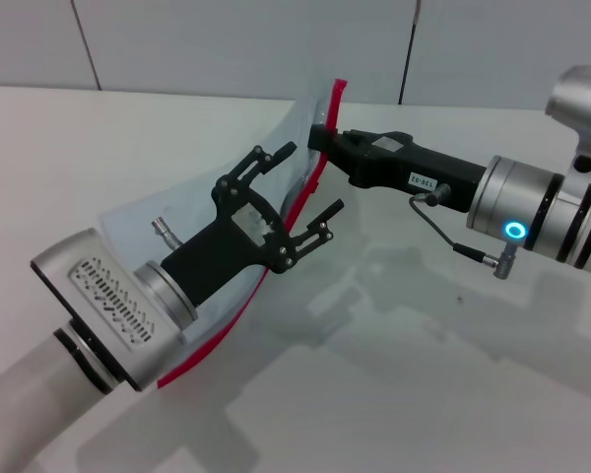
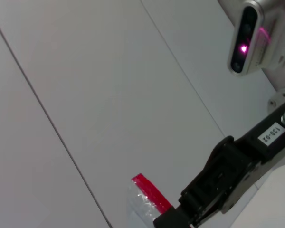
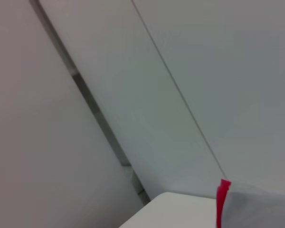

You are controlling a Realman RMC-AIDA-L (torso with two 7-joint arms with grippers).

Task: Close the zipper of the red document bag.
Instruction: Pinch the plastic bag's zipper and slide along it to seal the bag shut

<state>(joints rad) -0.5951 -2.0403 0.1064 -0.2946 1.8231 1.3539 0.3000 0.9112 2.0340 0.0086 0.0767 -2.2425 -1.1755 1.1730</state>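
The red document bag (image 1: 202, 212), a translucent pale-blue pouch, is held up off the table and bent into a curve. Its zipper (image 1: 302, 201) is the red strip along the edge facing my right side, running from the top end (image 1: 339, 89) down to the low end near my left wrist. My right gripper (image 1: 319, 139) is shut on the zipper near its top end; it also shows in the left wrist view (image 2: 176, 217) beside the red zipper tip (image 2: 151, 194). My left gripper (image 1: 313, 178) stands open, its two fingers straddling the zipper lower down. In the right wrist view the zipper tip (image 3: 222, 202) and part of the pouch show.
The white table (image 1: 424, 384) lies under both arms, with grey wall panels (image 1: 227, 44) behind it. A thin cable (image 1: 443, 235) hangs from my right forearm above the table.
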